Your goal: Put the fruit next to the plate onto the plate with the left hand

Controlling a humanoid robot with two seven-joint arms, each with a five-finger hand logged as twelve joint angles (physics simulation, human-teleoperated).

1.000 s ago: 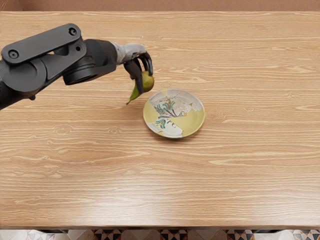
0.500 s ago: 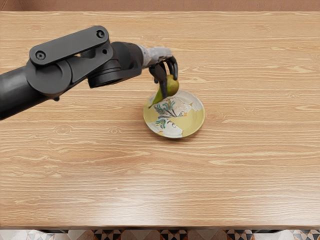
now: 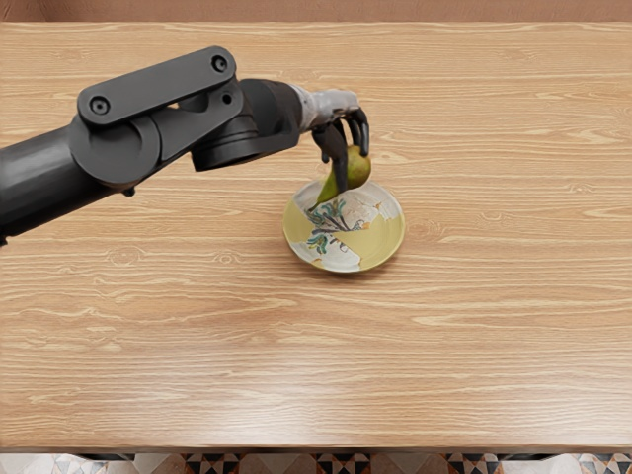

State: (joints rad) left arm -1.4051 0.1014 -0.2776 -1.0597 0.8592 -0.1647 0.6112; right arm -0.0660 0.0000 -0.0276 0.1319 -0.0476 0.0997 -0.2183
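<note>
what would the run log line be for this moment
left hand: shut on pear | pear: held over far rim of plate, not released | plate: on table | step: placing pending

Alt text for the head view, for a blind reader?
The left hand holds a green fruit over the far rim of a yellow patterned plate on a wooden table. Its dark arm comes in from the left.

No readable text or labels.

Probably a home: wooden table (image 3: 316,346), painted plate (image 3: 393,237), patterned floor (image 3: 326,464).
</note>
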